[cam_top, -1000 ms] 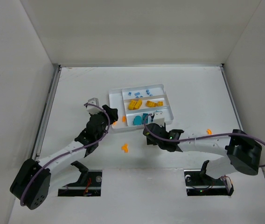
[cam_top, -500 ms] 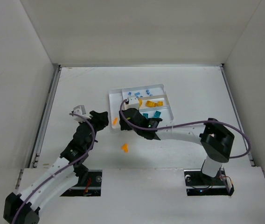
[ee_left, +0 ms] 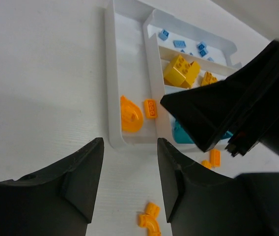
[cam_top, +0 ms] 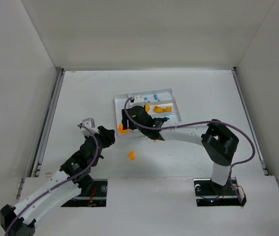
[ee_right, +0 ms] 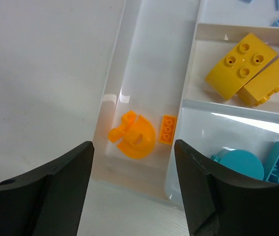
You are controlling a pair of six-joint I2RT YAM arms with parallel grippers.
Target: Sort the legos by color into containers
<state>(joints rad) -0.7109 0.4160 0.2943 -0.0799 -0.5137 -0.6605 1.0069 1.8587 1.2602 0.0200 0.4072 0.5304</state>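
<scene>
The white tray [cam_top: 117, 104] lies mid-table. Its narrow side section holds a rounded orange piece [ee_right: 134, 136] and a small orange brick [ee_right: 167, 129]; both also show in the left wrist view, the rounded piece [ee_left: 129, 114] and the brick [ee_left: 150, 108]. The other sections hold yellow bricks [ee_right: 240, 64], teal pieces [ee_right: 237, 164] and light blue pieces [ee_left: 179, 43]. My right gripper [cam_top: 125, 123] [ee_right: 132, 162] hangs open and empty over the narrow section. My left gripper [cam_top: 105, 136] [ee_left: 129, 162] is open and empty, left of the tray's near corner.
A curved orange piece [cam_top: 131, 156] [ee_left: 149, 221] lies loose on the table near the tray. Two small orange bits [ee_left: 211, 160] lie by the tray's near wall under the right arm. White walls enclose the table [cam_top: 203, 88].
My right arm has swung left from the tray's near side to over the narrow section. My left arm has drawn back from the tray toward its base.
</scene>
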